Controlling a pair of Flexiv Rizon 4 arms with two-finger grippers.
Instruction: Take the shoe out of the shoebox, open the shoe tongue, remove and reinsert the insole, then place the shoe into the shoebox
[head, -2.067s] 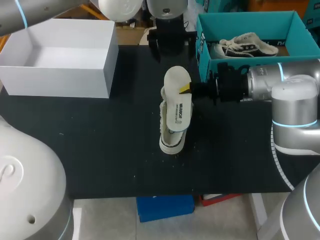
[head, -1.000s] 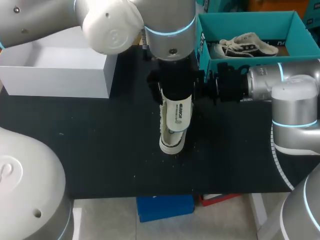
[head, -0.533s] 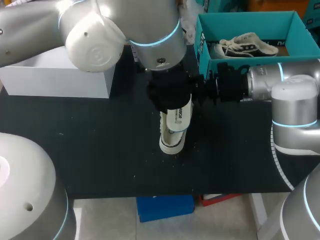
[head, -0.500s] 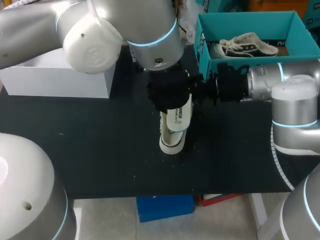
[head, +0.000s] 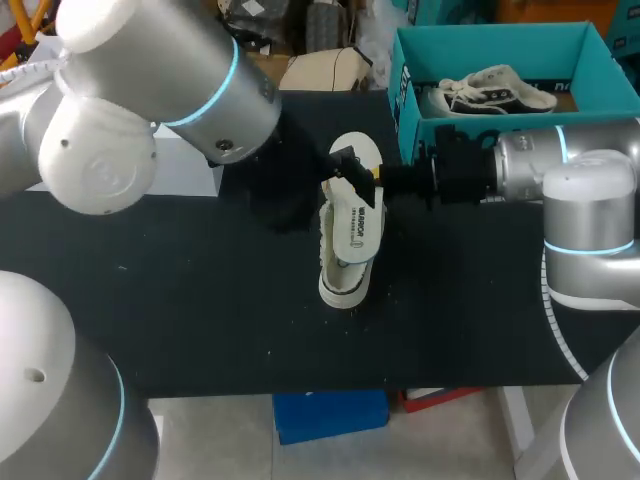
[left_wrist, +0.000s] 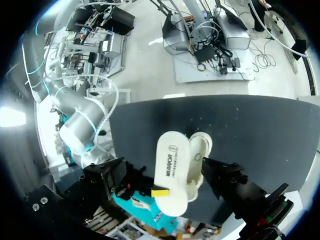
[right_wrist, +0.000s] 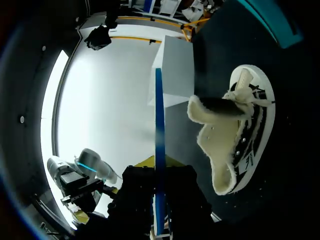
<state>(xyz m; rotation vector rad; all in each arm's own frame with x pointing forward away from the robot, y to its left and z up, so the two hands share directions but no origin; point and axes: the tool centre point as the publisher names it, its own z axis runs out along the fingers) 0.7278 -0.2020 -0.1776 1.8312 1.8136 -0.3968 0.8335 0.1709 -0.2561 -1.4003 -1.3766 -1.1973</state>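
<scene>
Right tool (head: 372, 180) clamps the insole (head: 357, 215) edgewise over the shoe (head: 340, 285), mid surface (head: 200, 300), likely for reinsertion; left tool (head: 345, 163) hangs alongside, open and empty.

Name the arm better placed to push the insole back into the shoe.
Right. Its tool grips the insole by one edge, holding it over the shoe. The left tool is merely near the insole's top end.
</scene>
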